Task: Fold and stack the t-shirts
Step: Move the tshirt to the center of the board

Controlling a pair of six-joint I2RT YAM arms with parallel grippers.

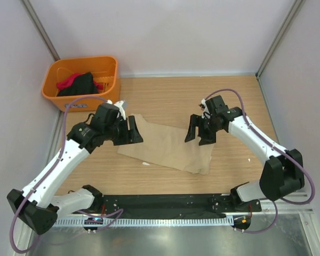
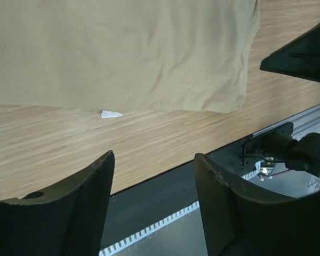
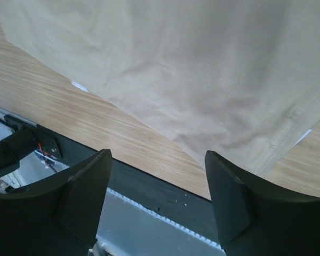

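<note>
A tan-beige t-shirt (image 1: 165, 146) lies flat and folded on the wooden table between my two grippers. The left gripper (image 1: 133, 130) hovers over its left edge, open and holding nothing. Over the shirt's right edge the right gripper (image 1: 199, 135) is likewise open and empty. In the left wrist view the tan shirt (image 2: 122, 53) fills the top, beyond the open left gripper (image 2: 154, 160). In the right wrist view the tan shirt (image 3: 202, 64) spreads above the open right gripper (image 3: 157, 157). A black t-shirt (image 1: 81, 84) and a red t-shirt (image 1: 68, 81) lie bunched in the basket.
The orange plastic basket (image 1: 80, 60) stands at the back left corner against the wall. A small white scrap (image 2: 111, 113) lies on the wood by the shirt's near edge. A black rail (image 1: 160, 202) runs along the table's near edge, where the arm bases are bolted.
</note>
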